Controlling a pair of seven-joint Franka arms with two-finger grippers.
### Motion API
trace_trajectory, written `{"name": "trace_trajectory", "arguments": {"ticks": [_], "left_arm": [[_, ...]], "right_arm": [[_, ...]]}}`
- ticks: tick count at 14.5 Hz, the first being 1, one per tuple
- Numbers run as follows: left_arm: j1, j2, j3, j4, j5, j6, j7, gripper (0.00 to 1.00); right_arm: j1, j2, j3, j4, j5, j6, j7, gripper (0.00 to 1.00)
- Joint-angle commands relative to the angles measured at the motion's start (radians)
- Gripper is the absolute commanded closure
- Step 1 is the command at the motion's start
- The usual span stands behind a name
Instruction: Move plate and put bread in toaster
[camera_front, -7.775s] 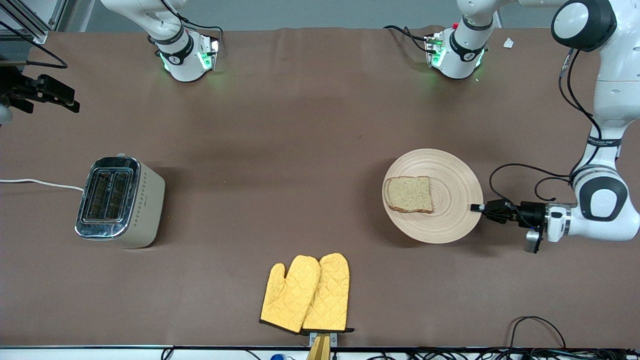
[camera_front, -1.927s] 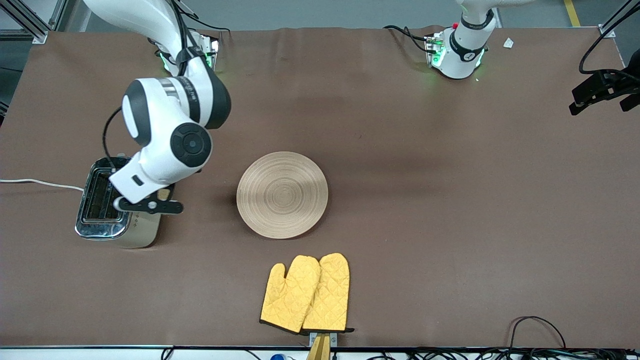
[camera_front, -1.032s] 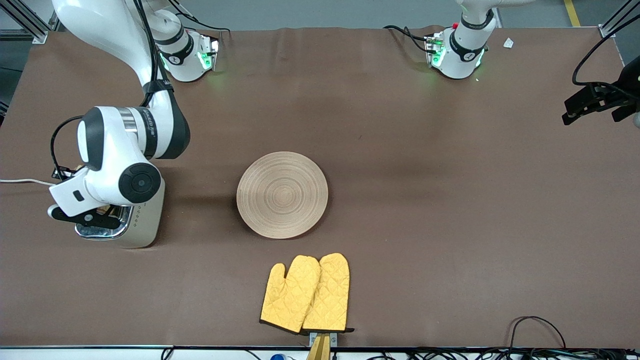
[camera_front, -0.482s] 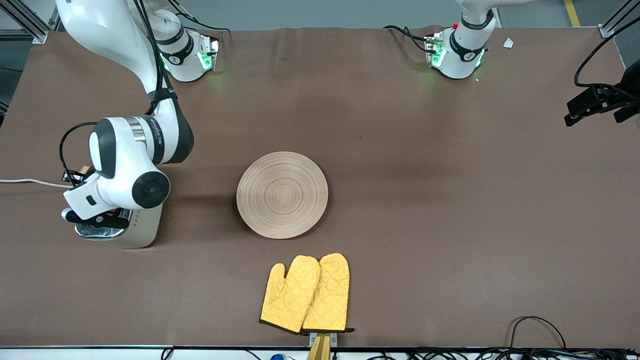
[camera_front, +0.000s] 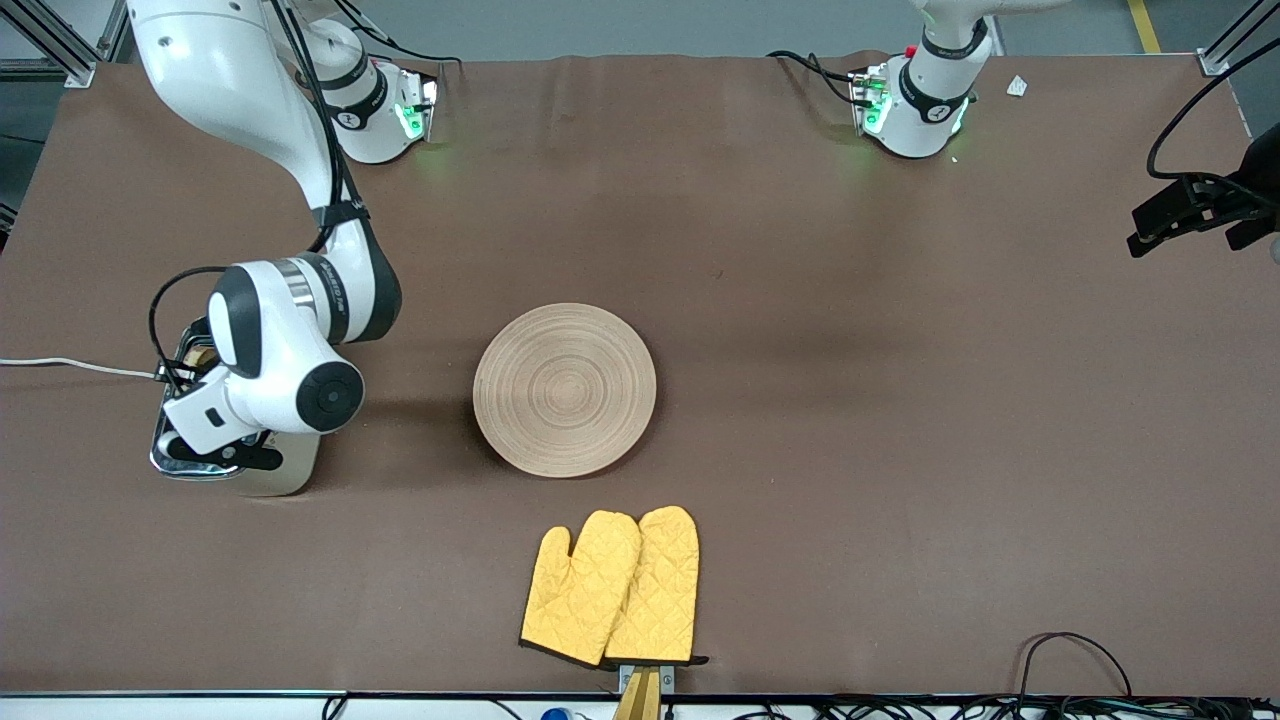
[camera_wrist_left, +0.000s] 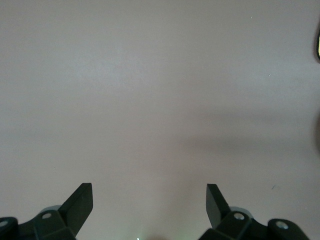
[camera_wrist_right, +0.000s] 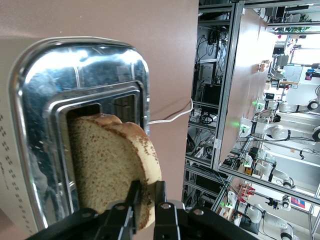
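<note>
Right now we hold the bread slice (camera_wrist_right: 112, 167) on edge, clamped by its crust between the right gripper (camera_wrist_right: 146, 206)'s jaws above a toaster (camera_wrist_right: 75, 115) slot so it can drop in, the plate (camera_front: 565, 389) parked mid-table, while our left gripper (camera_wrist_left: 149, 202) waits with jaws apart.

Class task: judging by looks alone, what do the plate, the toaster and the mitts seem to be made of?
Plate: probably wood, matte tan, with ring grooves. Toaster: top looks like polished metal, mirror reflections; cream side could be painted metal or plastic. Mitts: quilted yellow fabric, stitched diamond pattern.
</note>
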Motion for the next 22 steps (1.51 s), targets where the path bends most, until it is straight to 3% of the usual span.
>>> {"name": "trace_trajectory", "arguments": {"ticks": [1, 2, 3, 4, 8, 11, 14, 17, 22], "left_arm": [[-0.001, 0.005, -0.001, 0.013, 0.017, 0.005, 0.016, 0.00], [0.002, 0.005, -0.001, 0.013, 0.017, 0.007, 0.016, 0.00], [0.005, 0.006, -0.001, 0.013, 0.017, 0.007, 0.016, 0.00], [0.003, 0.006, -0.001, 0.013, 0.017, 0.007, 0.016, 0.00], [-0.009, 0.012, -0.001, 0.014, 0.019, 0.010, 0.018, 0.00], [-0.010, 0.012, -0.001, 0.013, 0.019, 0.024, 0.016, 0.00], [-0.006, 0.011, -0.002, 0.013, 0.019, 0.024, 0.021, 0.00], [-0.003, 0.008, -0.002, 0.013, 0.019, 0.022, 0.050, 0.00], [0.002, -0.003, -0.002, 0.013, 0.011, -0.014, 0.062, 0.00]], "right_arm": [[-0.046, 0.009, 0.008, 0.016, 0.077, 0.030, 0.014, 0.14], [-0.056, 0.006, 0.008, 0.025, 0.131, 0.044, 0.011, 0.01], [-0.060, -0.002, 0.010, 0.040, 0.188, 0.045, 0.003, 0.00], [-0.057, -0.005, 0.010, 0.072, 0.238, 0.038, 0.000, 0.00], [-0.036, -0.103, 0.014, 0.114, 0.305, 0.012, -0.001, 0.00], [-0.063, -0.221, 0.004, 0.114, 0.482, 0.012, -0.003, 0.00], [-0.099, -0.338, 0.004, 0.114, 0.565, 0.012, -0.088, 0.00], [-0.152, -0.413, 0.004, 0.114, 0.610, 0.010, -0.202, 0.00], [-0.240, -0.459, 0.004, 0.111, 0.635, -0.007, -0.464, 0.00]]}}
